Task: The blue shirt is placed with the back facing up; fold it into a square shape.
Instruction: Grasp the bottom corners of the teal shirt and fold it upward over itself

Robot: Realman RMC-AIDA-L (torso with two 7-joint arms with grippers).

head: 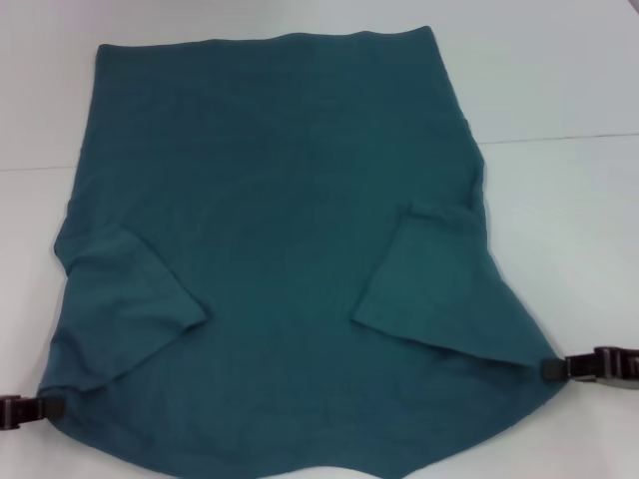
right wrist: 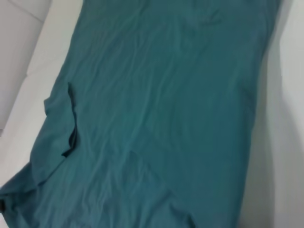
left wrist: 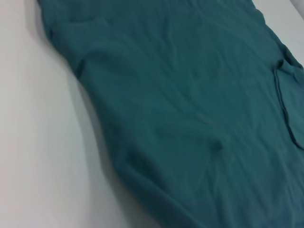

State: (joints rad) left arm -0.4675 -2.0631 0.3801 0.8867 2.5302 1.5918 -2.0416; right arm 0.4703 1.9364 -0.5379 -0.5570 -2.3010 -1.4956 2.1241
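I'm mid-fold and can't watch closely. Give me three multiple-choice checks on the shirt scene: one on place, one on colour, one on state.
1. Where are the two hands?
A. At the shirt's two near corners
B. Both above the middle
C. At the far edge

2. What colour is the shirt?
A. Red
B. Dark teal-blue
C. Yellow

3. How do the sleeves lie?
A. Spread flat outward on the table
B. Folded inward over the body
C. Rolled into tubes

Answers:
1. A: the left hand and right hand sit low at opposite side corners of the shirt.
2. B: the fabric is plain teal-blue against the white table.
3. B: the left sleeve and right sleeve lie as flaps on top of the body.
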